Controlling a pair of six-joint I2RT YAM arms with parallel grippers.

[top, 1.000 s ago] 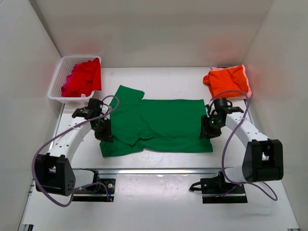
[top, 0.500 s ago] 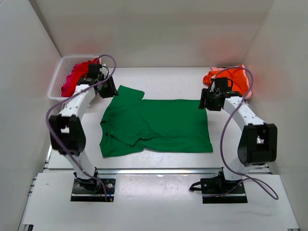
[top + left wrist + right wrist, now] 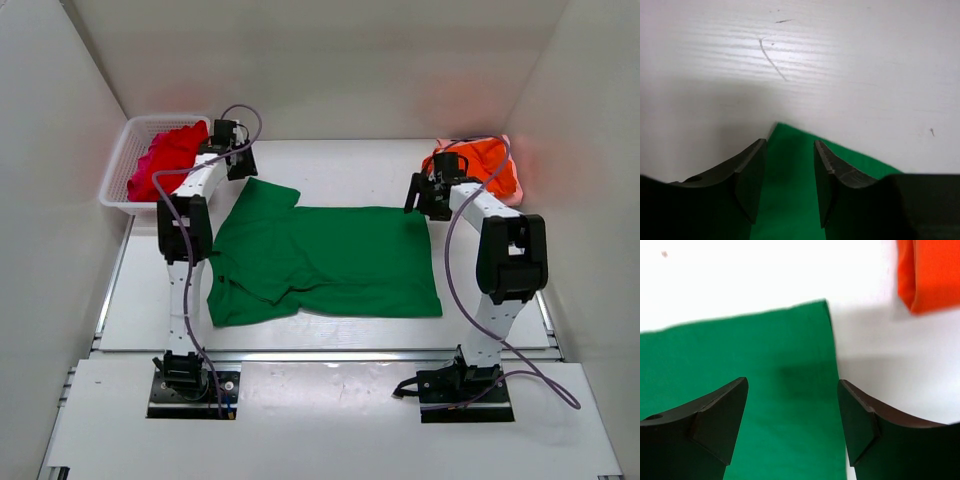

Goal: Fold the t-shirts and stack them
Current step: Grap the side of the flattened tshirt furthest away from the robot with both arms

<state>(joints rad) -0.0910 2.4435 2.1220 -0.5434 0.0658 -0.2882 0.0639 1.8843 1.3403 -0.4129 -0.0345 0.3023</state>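
The left gripper [image 3: 790,147] and right gripper [image 3: 792,385] reach forward, jaws parted.

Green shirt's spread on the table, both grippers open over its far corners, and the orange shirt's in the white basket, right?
No: the orange shirt lies on the table at far right, outside the white basket, as the top external view shows. The green shirt, left gripper and right gripper are as said.

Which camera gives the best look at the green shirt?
The top view: it shows the whole green shirt spread out. The left wrist camera catches only a pointed tip, the right wrist camera only one corner.
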